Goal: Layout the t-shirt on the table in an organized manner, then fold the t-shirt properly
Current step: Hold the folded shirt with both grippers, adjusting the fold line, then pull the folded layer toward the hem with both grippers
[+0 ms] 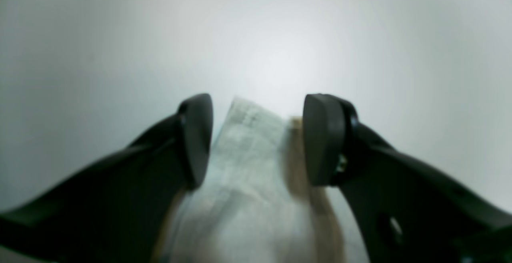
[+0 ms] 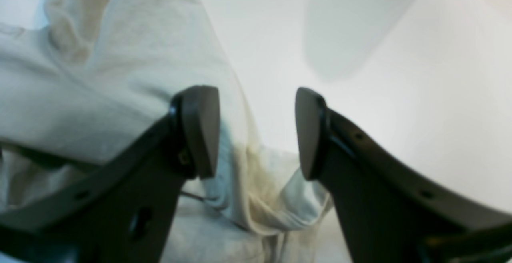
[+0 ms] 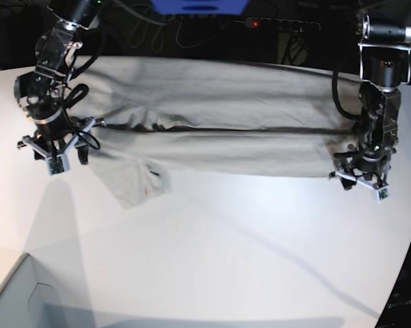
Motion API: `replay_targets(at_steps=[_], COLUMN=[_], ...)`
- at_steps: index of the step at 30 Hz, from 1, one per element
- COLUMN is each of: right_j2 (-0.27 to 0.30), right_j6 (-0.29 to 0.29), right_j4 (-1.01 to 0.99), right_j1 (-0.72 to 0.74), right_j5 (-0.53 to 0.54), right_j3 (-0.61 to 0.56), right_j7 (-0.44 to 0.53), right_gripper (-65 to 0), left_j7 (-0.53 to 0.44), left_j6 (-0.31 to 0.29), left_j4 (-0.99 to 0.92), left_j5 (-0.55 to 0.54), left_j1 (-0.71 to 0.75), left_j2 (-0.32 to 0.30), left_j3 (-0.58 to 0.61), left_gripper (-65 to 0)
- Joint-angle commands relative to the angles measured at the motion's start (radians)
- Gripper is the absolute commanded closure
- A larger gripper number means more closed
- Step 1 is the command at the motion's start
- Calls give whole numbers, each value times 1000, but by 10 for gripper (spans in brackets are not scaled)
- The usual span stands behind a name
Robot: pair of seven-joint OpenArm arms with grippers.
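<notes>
T-shirt (image 3: 219, 116): light grey-beige cotton, spread lengthwise across the far half of the table (image 3: 226, 260), folded along a horizontal crease so that one long band of cloth overlies another; one short sleeve is seen hanging out below the near edge toward the base view's left side. Table: plain white top with curved edge, largely bare in front of the garment. Right gripper (image 3: 55, 147): located at the base view's left end of the shirt, pointed downward; in the right wrist view (image 2: 258, 133) its two dark pads are seen set apart with a clear gap, crumpled cloth lying beneath and between them, and no pinch on the fabric is visible. Left gripper (image 3: 361, 174): located at the opposite end of the shirt, at its near corner; in the left wrist view (image 1: 258, 139) the pads are likewise parted, with a narrow corner of the cloth lying on the table between them, not clamped. Grey box corner (image 3: 17, 301): seen at the near left of the base view, well apart from the shirt. Dark cables and a power strip (image 3: 277, 24) are noted beyond the table's far edge.
</notes>
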Motion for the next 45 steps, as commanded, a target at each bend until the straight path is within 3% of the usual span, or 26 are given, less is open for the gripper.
replay_targets(at_steps=[1, 10, 14, 24, 30, 45], right_j2=[2, 2, 2, 2, 2, 8], right_j6=[-1, -1, -1, -1, -1, -1], right_j4=[18, 18, 18, 18, 18, -177], right_j1=[9, 9, 9, 9, 17, 195], right_j5=[13, 11, 11, 11, 11, 8], right_j3=[2, 2, 2, -2, -2, -4], right_j7=[25, 25, 25, 25, 25, 24], right_gripper=[-302, -302, -302, -302, -305, -307], left_j7=[-22, -25, -28, -22, -22, -22], left_j6=[0, 0, -1, -1, -110, -110], left_j4=[11, -134, -134, -132, -134, -83], left_j5=[2, 0, 0, 0, 0, -7], left_j1=[-23, -78, -76, -72, -75, -69], left_j2=[-16, -16, -16, -11, -10, -37], left_j3=[-2, 4, 4, 6, 6, -7], left_gripper=[-347, -341, -251, -227, 0, -2])
